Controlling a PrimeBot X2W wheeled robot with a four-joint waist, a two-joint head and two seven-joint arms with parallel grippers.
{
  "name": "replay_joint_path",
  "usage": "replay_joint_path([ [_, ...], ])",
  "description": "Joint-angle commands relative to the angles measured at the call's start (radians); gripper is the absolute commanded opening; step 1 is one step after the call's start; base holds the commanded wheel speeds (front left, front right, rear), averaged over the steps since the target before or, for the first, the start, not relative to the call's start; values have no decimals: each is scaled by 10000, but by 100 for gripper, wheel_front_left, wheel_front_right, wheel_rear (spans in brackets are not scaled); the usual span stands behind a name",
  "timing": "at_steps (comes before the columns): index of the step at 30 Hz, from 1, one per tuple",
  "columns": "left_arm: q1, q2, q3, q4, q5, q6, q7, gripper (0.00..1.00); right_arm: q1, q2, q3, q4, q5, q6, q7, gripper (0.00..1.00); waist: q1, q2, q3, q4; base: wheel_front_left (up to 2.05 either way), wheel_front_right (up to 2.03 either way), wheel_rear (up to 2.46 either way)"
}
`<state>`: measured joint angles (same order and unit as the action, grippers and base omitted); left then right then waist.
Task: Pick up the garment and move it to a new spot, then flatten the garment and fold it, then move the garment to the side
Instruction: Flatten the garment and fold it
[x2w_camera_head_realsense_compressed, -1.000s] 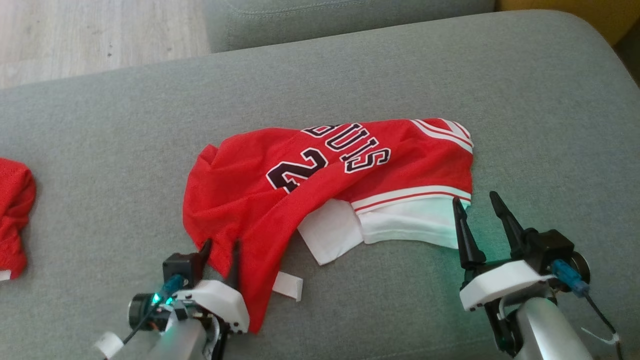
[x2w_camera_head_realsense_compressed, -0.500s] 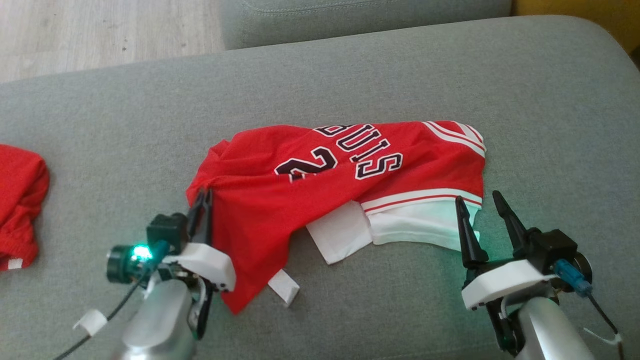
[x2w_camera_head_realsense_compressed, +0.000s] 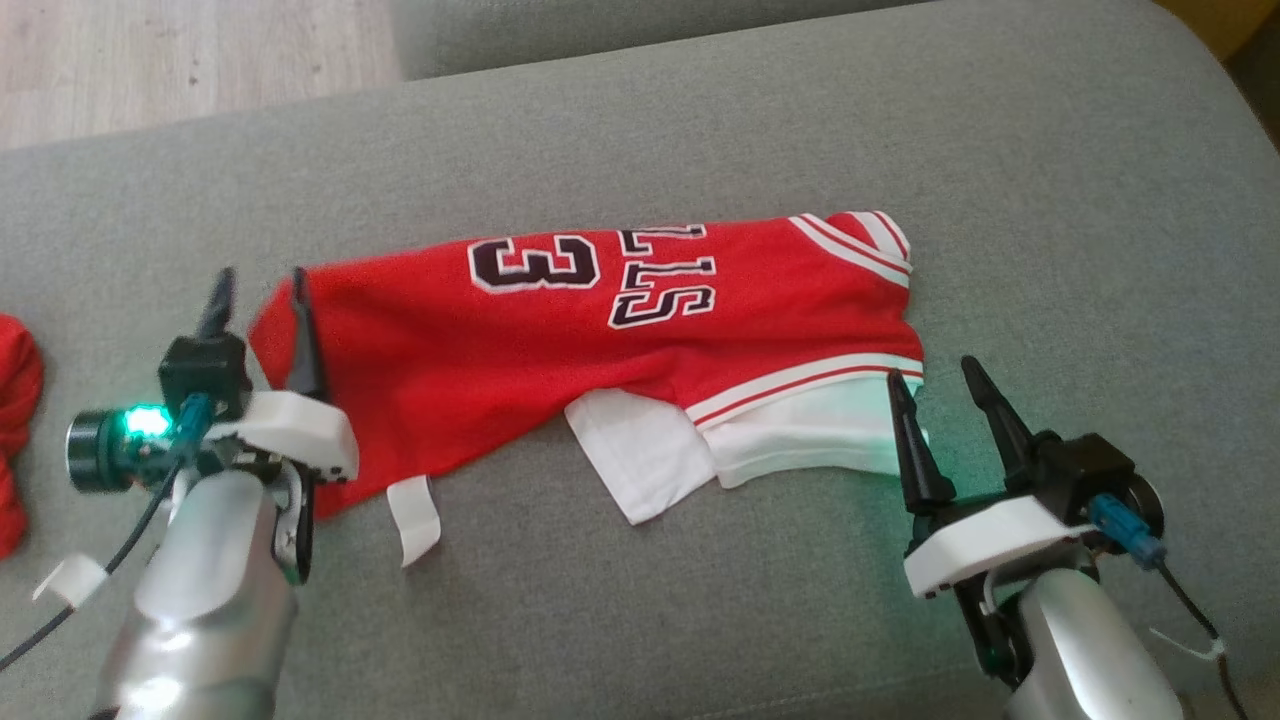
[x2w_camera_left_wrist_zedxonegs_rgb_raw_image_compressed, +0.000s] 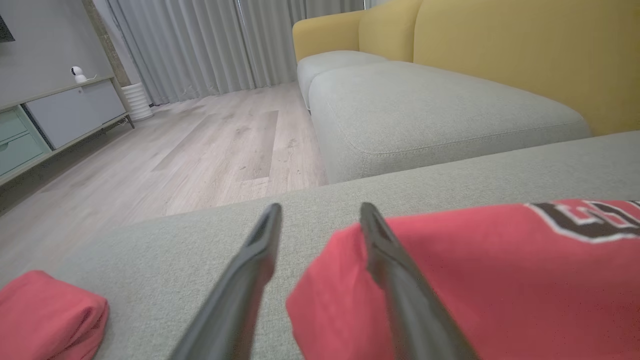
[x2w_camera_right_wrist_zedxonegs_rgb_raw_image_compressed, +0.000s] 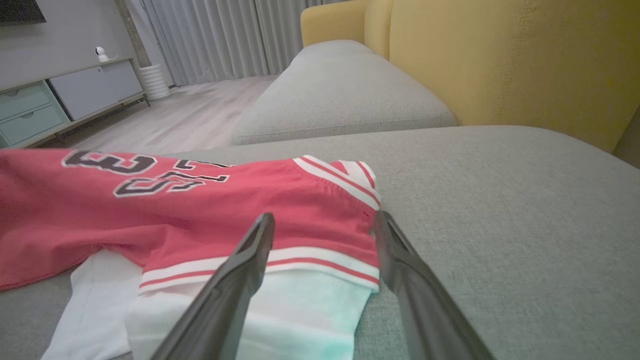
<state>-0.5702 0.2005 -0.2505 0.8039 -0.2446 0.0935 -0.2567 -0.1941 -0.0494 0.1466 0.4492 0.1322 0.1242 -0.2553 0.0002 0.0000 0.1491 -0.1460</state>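
While head view shows garment (x2w_camera_head_realsense_compressed: 600, 330), wrist views add yellow sofa (x2w_camera_right_wrist_zedxonegs_rgb_raw_image_compressed: 500, 60)

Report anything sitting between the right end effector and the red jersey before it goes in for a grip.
Nothing visible stands in the way. The right end effector is open, and the near right corner of the red jersey already shows between its fingers in the right wrist view. Around that corner there is bare grey sofa cushion.

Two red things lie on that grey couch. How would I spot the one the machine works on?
On the grey cushion, look at the middle. The jersey lies spread out there; unlike the plain red bundle at the left edge, it bears a black number 3, lettering and white-striped trim.
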Motion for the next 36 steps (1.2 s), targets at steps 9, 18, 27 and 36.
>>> replay_joint_path([
  [9, 1944, -454, 1638, -1870, 105, 148, -51, 100, -182, -9, 326, -553, 326, 65, -65, 100, -2, 0, -455, 201, 0, 0, 0],
  [18, 4622, -1233, 2280, -3833, 855, -46, -51, 100, 333, -9, 260, -564, 441, 65, -65, 100, -2, 0, -1181, 466, 0, 0, 0],
  [27, 5609, -1467, 2398, -4375, 1099, -349, -51, 100, 753, -9, 142, -483, 519, 65, -65, 100, -2, 0, -1421, 546, 0, 0, 0],
  [36, 5098, -1498, 2346, -3790, 479, -923, -51, 100, 646, -9, 254, -434, 433, 65, -65, 100, -2, 0, -1025, 515, 0, 0, 0],
])
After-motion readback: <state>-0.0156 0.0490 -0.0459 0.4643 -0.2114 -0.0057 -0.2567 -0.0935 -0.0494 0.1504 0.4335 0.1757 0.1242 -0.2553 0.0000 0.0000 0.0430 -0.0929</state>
